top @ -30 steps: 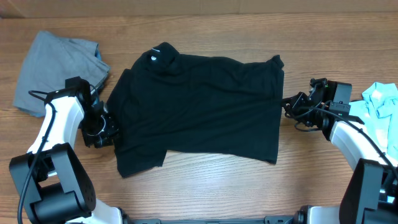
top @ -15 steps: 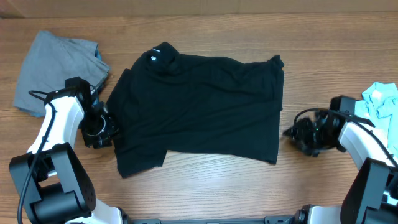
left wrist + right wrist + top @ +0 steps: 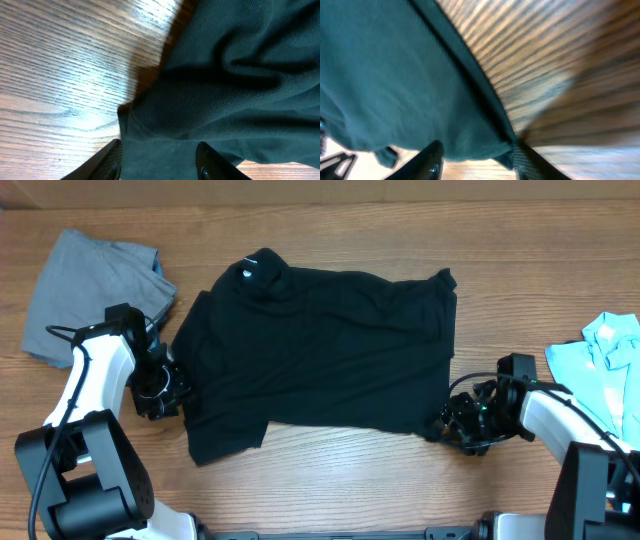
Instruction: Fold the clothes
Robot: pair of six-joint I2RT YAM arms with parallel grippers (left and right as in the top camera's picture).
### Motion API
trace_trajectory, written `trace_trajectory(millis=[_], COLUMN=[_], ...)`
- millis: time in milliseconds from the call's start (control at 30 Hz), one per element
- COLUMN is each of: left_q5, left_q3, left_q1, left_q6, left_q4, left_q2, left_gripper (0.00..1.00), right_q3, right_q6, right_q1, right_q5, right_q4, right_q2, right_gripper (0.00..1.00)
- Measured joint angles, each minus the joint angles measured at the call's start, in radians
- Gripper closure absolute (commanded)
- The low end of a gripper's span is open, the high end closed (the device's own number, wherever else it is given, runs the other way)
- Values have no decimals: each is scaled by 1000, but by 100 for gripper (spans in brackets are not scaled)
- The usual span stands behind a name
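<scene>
A black shirt [image 3: 320, 350] lies spread flat across the middle of the bench [image 3: 330, 480], collar toward the far edge. The left pincer [image 3: 175, 392] sits low at the shirt's left side, its tips apart with the hem lying loose below them. The right pincer [image 3: 447, 420] is at the shirt's near right corner, also parted, with that corner of cloth between the tips and not clamped. A grey garment [image 3: 85, 290] lies crumpled in the far left corner, and a light-blue garment [image 3: 605, 360] rests at the right edge.
</scene>
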Motion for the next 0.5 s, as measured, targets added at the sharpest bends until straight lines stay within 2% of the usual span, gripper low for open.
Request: trace_trajectory(millis=[67,200,400,500], left_q5=[2,6,8,16], left_q3=[0,0,0,0], left_q1=[0,0,0,0], left_q6=[0,0,0,2], left_q4=[1,0,0,5], left_q2=[0,0,0,0], left_gripper=[48,48,47,48], right_q3=[-19,-10,126,187], right_q6=[10,16,16,16], right_q1=[11,5,-88,-132], right_q5=[-5,26,230,332], right_q4=[25,-36,-269,-317], right_q2=[3,12,12,11], right_gripper=[96,96,96,96])
